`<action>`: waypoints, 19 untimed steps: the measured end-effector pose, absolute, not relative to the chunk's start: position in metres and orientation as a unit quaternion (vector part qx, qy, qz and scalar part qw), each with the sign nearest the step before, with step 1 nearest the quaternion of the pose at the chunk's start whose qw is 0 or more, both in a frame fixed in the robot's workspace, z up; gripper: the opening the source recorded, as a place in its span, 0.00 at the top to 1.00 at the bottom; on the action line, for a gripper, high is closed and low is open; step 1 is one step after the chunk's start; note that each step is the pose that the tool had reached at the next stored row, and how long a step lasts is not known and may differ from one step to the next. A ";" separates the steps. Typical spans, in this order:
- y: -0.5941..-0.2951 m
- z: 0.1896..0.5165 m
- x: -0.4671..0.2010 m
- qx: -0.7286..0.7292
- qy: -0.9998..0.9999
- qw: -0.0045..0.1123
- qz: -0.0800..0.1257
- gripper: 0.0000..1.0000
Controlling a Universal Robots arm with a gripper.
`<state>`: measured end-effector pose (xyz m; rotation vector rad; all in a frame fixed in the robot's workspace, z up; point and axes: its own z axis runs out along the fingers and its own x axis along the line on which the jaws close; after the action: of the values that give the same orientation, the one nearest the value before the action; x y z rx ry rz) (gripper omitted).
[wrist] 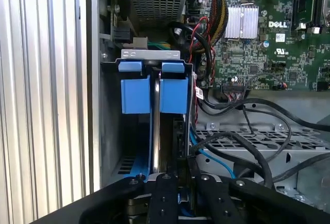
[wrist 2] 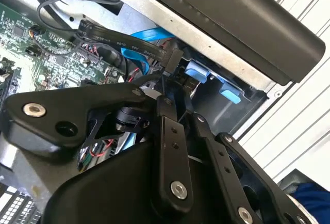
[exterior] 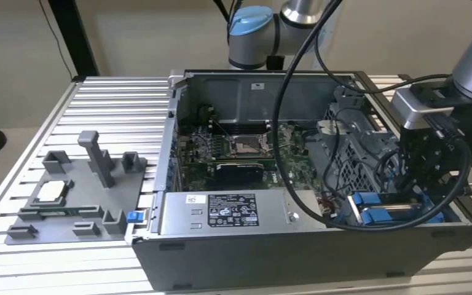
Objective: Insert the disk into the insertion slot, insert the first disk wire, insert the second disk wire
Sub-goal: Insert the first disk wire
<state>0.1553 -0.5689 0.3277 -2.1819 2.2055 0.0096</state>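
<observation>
**One wire poised at the seated disk**

The disk (wrist: 135, 97) sits in its slot at the case (exterior: 302, 252) corner on the exterior view's right, blue carrier tabs outward. The gripper (wrist 2: 165, 85) hangs just before it, fingers (wrist 2: 166, 126) drawn together on a black wire connector (wrist 2: 173, 57). Good practice, I judge: keep the connector square to the gap between the tabs, press straight, and mind the loose cables (wrist: 247, 146) alongside.

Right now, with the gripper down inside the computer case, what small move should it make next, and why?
Probably a short, slow push toward the disk. It already looks seated, and the black wire connector sits at the tip of the gripper, close to the blue tabs.
</observation>
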 end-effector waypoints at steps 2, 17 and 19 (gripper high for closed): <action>-0.569 0.327 0.155 -0.703 0.711 0.020 0.004 0.00; -0.569 0.349 0.155 -0.703 0.711 0.019 0.004 0.00; -0.569 0.358 0.155 -0.703 0.711 0.019 0.004 0.00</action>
<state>0.1554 -0.5690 0.3583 -2.1827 2.2065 0.0125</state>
